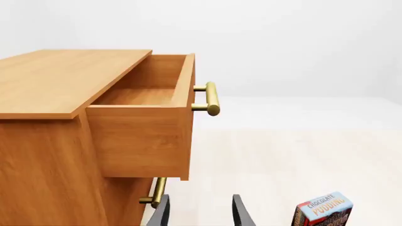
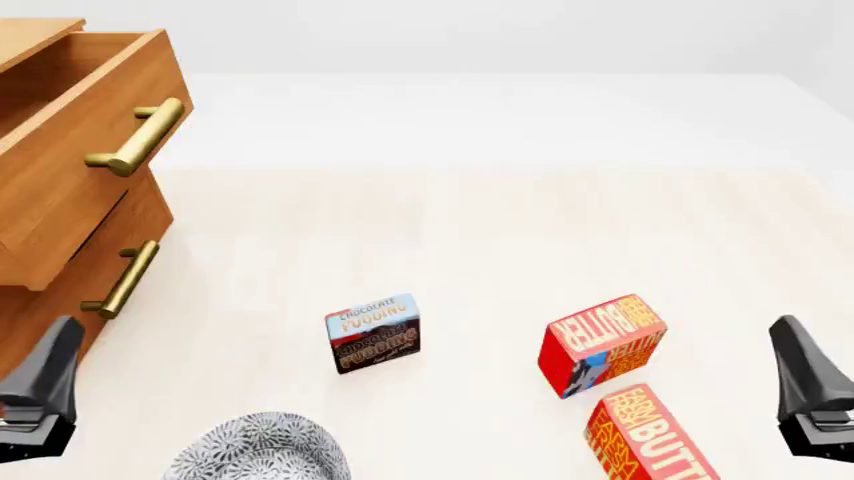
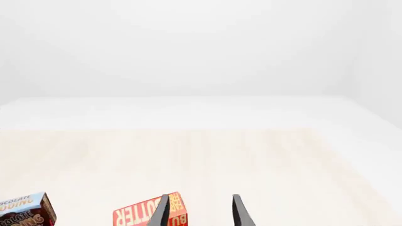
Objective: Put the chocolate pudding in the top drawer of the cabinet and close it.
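Front view: pudding out on the surface, top drawer open

Front view has the chocolate pudding (image 2: 372, 332) standing on the pale wood surface (image 2: 467, 240), near the middle, light-blue part up, brown part down. Nothing touches it. Left of it, well apart, is the cabinet (image 2: 27, 300) at the far left edge. Its top drawer (image 2: 80, 150) is pulled out, brass handle (image 2: 136, 137) facing the open surface; the lower drawer (image 2: 67, 290) is shut, its own handle (image 2: 120, 280) below. Left wrist view shows the top drawer's light wood inside (image 1: 135, 95), with nothing seen in it.

Right of the pudding, apart from it, a red butter box (image 2: 603, 343) stands tilted; a second butter box (image 2: 650, 435) sits just beside it, nearer the camera, cut by the frame edge. A grey speckled rounded object (image 2: 260, 448) lies at the bottom edge, near the pudding, kind unclear.

Left pincer (image 1: 199, 213): fingers apart, holding nothing, low at the left beside the cabinet, with the pudding off to one side in its wrist view. Right pincer (image 3: 199, 212): fingers apart, holding nothing, at the far right, with a butter box just ahead of its fingers.
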Tool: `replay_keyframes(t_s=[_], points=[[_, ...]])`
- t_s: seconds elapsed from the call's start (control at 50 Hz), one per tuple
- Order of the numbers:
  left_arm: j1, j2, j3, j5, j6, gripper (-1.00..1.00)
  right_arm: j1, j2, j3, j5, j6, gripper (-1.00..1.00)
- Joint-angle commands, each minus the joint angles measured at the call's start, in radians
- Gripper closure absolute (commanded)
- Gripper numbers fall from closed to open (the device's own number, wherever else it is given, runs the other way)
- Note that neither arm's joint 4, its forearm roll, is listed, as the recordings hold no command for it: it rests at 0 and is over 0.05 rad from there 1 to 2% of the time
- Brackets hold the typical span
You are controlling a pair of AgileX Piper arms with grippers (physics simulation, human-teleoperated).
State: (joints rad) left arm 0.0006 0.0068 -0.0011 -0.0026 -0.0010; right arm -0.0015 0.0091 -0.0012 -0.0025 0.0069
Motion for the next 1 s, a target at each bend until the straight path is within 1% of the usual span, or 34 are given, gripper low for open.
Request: replay_keyframes(t_s=[0.02,0.1,0.18,0.2,0.22,0.26,0.28,0.3,0.32,0.36,0.42,0.44,0.48,0.52,0.54,0.56,0.58,0.6,0.66,0.68,0.72,0.74,0.76,0.8,0.82,0.84,0.9,0.94,0.96,0.98,1.0], points=[[0.011,0.045,-0.001,-0.033,-0.011,-1.00,-0.003,0.021,-0.001,-0.009,0.014,-1.00],[0.014,0.061,-0.001,-0.047,-0.016,-1.00,-0.003,0.022,-0.001,-0.011,0.014,-1.00],[0.021,0.030,-0.024,-0.007,-0.015,-1.00,-0.003,0.024,-0.001,-0.012,0.014,-1.00],[-0.002,-0.006,-0.033,0.005,-0.020,-1.00,-0.003,0.024,-0.001,-0.012,0.014,-1.00],[-0.004,0.000,-0.034,0.014,0.031,-1.00,-0.003,0.024,-0.001,-0.013,0.014,-1.00],[0.002,-0.002,-0.051,0.024,-0.001,-1.00,-0.002,0.024,-0.001,-0.013,0.013,-1.00],[0.002,-0.002,-0.051,0.024,-0.001,-1.00,-0.002,0.024,-0.001,-0.013,0.013,-1.00],[0.024,-0.006,-0.073,0.012,0.006,-1.00,-0.002,0.024,-0.001,-0.013,0.014,-1.00],[0.032,-0.006,-0.078,0.023,0.012,-1.00,-0.002,0.024,-0.001,-0.012,0.014,-1.00],[0.035,-0.005,-0.095,0.045,-0.032,-1.00,-0.002,0.023,-0.001,-0.012,0.013,-1.00],[0.045,-0.006,-0.121,0.064,-0.007,-1.00,-0.002,0.023,-0.001,-0.011,0.014,-1.00],[0.037,-0.006,-0.154,0.078,-0.025,-1.00,-0.002,0.022,-0.001,-0.011,0.013,-1.00],[0.039,-0.006,-0.185,0.094,-0.030,-1.00,-0.002,0.022,-0.001,-0.010,0.014,-1.00],[0.054,-0.006,-0.193,0.104,-0.025,-1.00,-0.002,0.022,-0.001,-0.010,0.013,-1.00],[0.054,-0.005,-0.198,0.117,-0.062,-1.00,-0.002,0.021,-0.001,-0.010,0.014,-1.00],[0.053,-0.005,-0.202,0.118,-0.065,-1.00,-0.002,0.021,-0.001,-0.009,0.013,-1.00],[0.055,-0.006,-0.217,0.102,-0.018,-1.00,-0.002,0.020,-0.001,-0.008,0.014,-1.00],[0.041,-0.006,-0.229,0.093,0.003,-1.00,-0.002,0.019,-0.001,-0.008,0.013,-1.00],[0.029,-0.007,-0.269,0.108,0.013,-1.00,-0.002,0.017,-0.002,-0.005,0.013,-1.00],[0.039,-0.007,-0.287,0.104,0.034,-1.00,-0.002,0.016,-0.002,-0.004,0.014,-1.00],[0.037,-0.007,-0.325,0.127,0.023,-1.00,-0.002,0.015,-0.002,-0.003,0.014,-1.00],[0.050,-0.007,-0.346,0.130,0.023,-1.00,-0.002,0.014,-0.002,-0.003,0.013,-1.00],[0.050,-0.007,-0.346,0.130,0.023,-1.00,-0.002,0.014,-0.002,-0.003,0.013,-1.00],[0.051,-0.007,-0.384,0.154,0.022,-1.00,-0.002,0.013,-0.002,-0.002,0.013,-1.00],[0.046,-0.007,-0.396,0.150,0.042,-1.00,-0.002,0.013,-0.002,-0.001,0.013,-1.00],[0.034,-0.007,-0.407,0.141,0.081,-1.00,-0.002,0.013,-0.002,-0.001,0.013,-1.00],[0.045,-0.003,-0.419,0.163,0.048,-1.00,-0.002,0.010,-0.002,0.001,0.013,-1.00],[0.044,0.001,-0.423,0.161,0.054,-1.00,-0.002,0.010,-0.002,0.002,0.013,-1.00],[0.044,0.003,-0.432,0.158,0.060,-1.00,-0.002,0.010,-0.002,0.002,0.013,-1.00],[0.058,0.006,-0.461,0.163,0.057,-1.00,-0.002,0.009,-0.002,0.004,0.013,-1.00],[0.058,0.006,-0.461,0.163,0.057,-1.00,-0.002,0.008,-0.002,0.004,0.013,-1.00]])
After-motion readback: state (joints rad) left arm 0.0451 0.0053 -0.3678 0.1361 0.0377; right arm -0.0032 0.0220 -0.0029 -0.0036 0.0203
